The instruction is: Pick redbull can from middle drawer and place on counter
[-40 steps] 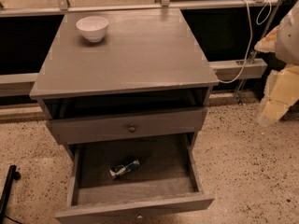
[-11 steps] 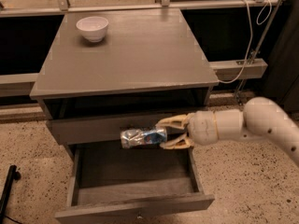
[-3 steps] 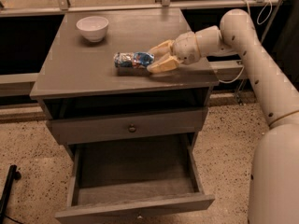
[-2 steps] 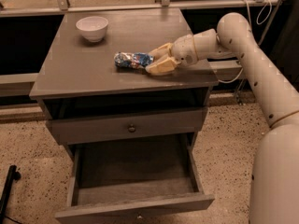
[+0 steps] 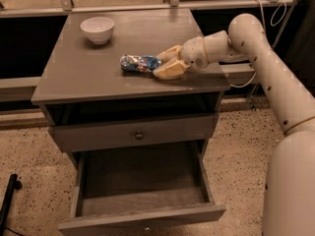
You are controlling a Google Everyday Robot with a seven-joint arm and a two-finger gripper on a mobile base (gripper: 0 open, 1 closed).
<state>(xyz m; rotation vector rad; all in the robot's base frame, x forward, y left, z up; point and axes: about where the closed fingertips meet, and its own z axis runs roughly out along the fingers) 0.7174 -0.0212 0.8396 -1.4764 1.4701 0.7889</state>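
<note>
The redbull can (image 5: 140, 63) lies on its side on the counter (image 5: 98, 80), right of the middle. My gripper (image 5: 159, 64) reaches in from the right at counter height. Its pale fingers (image 5: 169, 72) are opening around the can's right end. The can looks to be resting on the counter top. The middle drawer (image 5: 142, 219) is pulled open below, and its dark floor is bare.
A white bowl (image 5: 97, 29) stands at the counter's back left. The shallower drawer with the round knob (image 5: 139, 135) is closed under the counter. A metal rail (image 5: 147, 6) runs behind. A black object (image 5: 9, 200) lies on the floor at lower left.
Since a second ago the can has stayed in place on the counter top. The grip on the can is loosening.
</note>
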